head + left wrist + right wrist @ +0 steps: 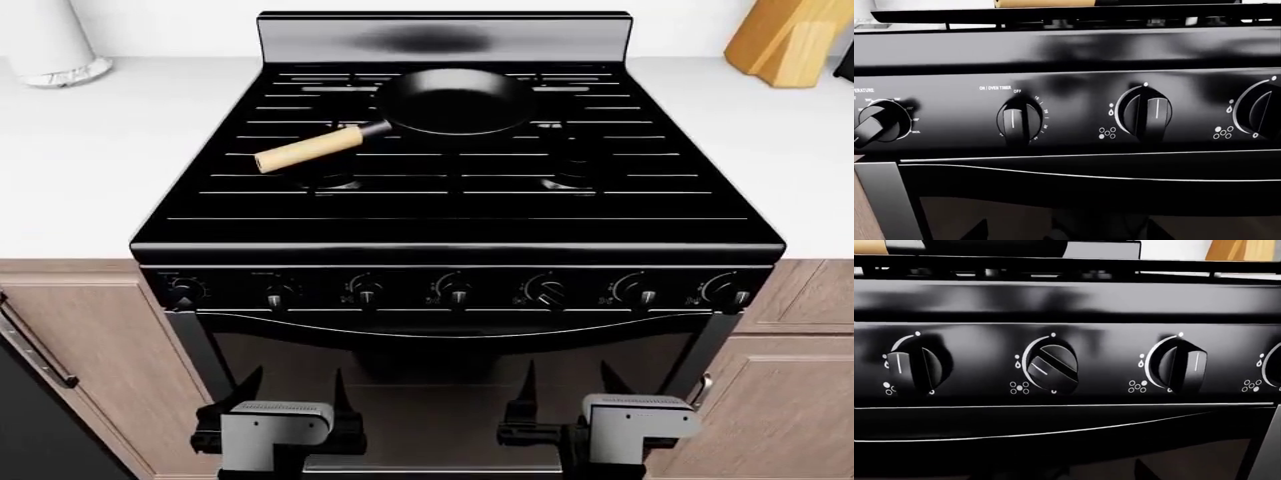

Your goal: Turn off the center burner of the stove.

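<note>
The stove (454, 200) stands straight ahead of the robot, and its row of seven knobs runs side to side along the front panel, above and beyond both grippers. One knob (545, 291), third from the stove's right end, is turned aslant while its neighbours point straight up; in the right wrist view the same knob (1052, 367) shows its bar tilted, so I judge it to be the center burner's control. It lies up and a little to the left of the right gripper (567, 385), whose fingers stand spread apart and hold nothing; the left gripper (291, 388), likewise spread and bare, sits further off toward the stove's left side, so the right arm is the nearer. A pan (454, 103) with a wooden handle rests on the stove's grates. Pale counter (80, 160) flanks the stove on both sides, with wooden cabinets (94, 340) below
</note>
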